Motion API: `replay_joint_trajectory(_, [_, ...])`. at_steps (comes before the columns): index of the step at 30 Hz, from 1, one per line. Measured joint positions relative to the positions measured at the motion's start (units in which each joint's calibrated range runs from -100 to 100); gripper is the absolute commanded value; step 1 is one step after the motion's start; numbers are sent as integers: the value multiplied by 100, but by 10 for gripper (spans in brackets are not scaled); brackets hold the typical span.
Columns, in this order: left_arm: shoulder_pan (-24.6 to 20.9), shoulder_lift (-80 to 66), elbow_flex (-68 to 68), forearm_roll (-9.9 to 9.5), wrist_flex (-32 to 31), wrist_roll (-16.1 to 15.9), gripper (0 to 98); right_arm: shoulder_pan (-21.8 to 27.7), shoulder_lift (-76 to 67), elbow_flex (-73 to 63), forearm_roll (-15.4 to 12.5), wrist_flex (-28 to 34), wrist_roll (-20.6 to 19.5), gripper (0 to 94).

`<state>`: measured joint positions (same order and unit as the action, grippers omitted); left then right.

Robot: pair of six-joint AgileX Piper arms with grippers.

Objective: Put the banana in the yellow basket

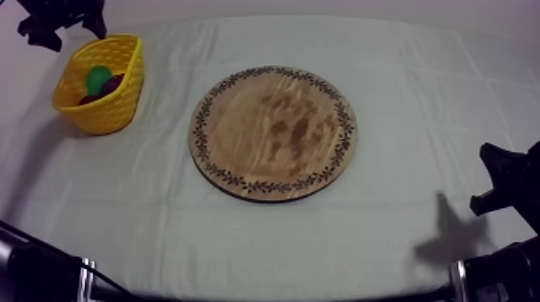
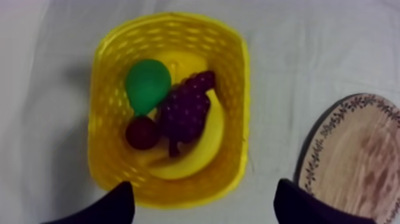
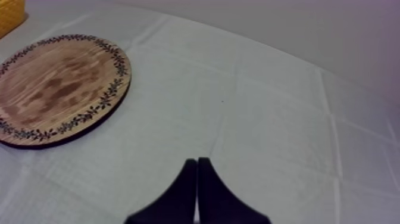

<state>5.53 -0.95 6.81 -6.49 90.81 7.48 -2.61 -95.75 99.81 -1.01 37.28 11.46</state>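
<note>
While the left arm hangs over the far left corner of the table, its gripper (image 2: 205,196) looks down at a tilt into the basket (image 2: 239,89). Its fingers (image 2: 119,204) are spread wide with nothing between them. One fingertip sits over the basket's rim, the other over the cloth (image 1: 418,96) between basket and board (image 1: 273,132).

From where I stand, the banana (image 2: 215,128) is in the basket. It lies low against the wall on the side nearer the board, curving round the other fruit. The grapes (image 2: 186,110) lie against its inner curve and leave its middle in plain view. The pear (image 2: 147,83) rests against the grapes on the side away from the board. The red fruit (image 2: 141,132) is tucked in just beside both of them. All four sit inside the rim, and none is touched by the fingers above.

The board lies flat in the middle of the cloth, well apart from the basket, with its grain and patterned rim plain to see.

Over at the right side, the right gripper (image 3: 197,162) sits low above the cloth, well apart from the board. Its two black fingers are pressed together into a narrow wedge and hold nothing. They point across the cloth, with the board off to one side, and a shadow falls on the cloth near that arm.
</note>
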Motion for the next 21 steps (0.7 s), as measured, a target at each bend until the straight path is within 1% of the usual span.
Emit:
replay_joint_trajectory(2, [52, -291, 137, 7, -120, 57, 777, 0, 0, 0, 0, 0, 0, 3])
replay_joint_trajectory(6, [110, -980, 495, 66, -331, 56, 690, 0, 0, 0, 0, 0, 0, 3])
replay_joint_trajectory(8, [141, -1379, 722, 94, -470, 30, 612, 0, 0, 0, 0, 0, 0, 3])
replay_joint_trajectory(13, [274, -2344, 1347, 119, -974, 19, 363, 0, 0, 0, 0, -9, -26, 3])
replay_joint_trajectory(16, [312, -2894, 1760, 152, -1270, 23, 235, 0, 0, 0, 0, -1, -2, 3])
replay_joint_trajectory(18, [331, -3304, 2070, 195, -1499, 7, 174, 0, 0, 0, 0, -1, -3, 3])
replay_joint_trajectory(21, [348, -3945, 2578, 227, -1842, -33, 121, 0, 0, 0, 0, -1, -3, 3])
